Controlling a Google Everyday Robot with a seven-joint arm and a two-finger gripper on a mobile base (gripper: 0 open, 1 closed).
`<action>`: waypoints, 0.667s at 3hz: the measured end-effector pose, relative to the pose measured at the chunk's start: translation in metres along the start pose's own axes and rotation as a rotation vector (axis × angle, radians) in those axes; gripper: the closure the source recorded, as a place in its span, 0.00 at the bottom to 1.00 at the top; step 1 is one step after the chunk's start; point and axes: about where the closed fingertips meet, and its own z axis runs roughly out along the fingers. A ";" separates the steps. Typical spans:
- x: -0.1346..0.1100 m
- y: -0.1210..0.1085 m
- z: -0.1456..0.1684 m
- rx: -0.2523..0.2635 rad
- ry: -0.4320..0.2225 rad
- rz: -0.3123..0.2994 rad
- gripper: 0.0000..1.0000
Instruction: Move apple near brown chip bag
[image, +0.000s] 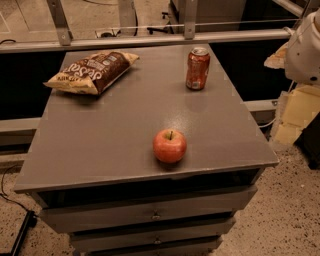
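The red-orange apple (170, 145) stands upright with its stem up, near the front edge of the grey table top (115, 130). The brown chip bag (92, 71) lies flat at the table's far left corner, well apart from the apple. My open gripper is in view at the right edge. A white rounded part of my arm (305, 47) shows at the upper right edge, off to the side of the table.
An orange soda can (197, 68) stands upright at the far right of the table. The table has drawers (155, 212) below its front edge. A metal rail (150, 39) runs behind it. The pale pieces (295, 112) at right are my gripper's fingers.
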 end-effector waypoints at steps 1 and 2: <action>0.000 0.000 0.000 0.000 0.000 0.000 0.00; -0.015 0.004 0.020 -0.032 -0.053 -0.006 0.00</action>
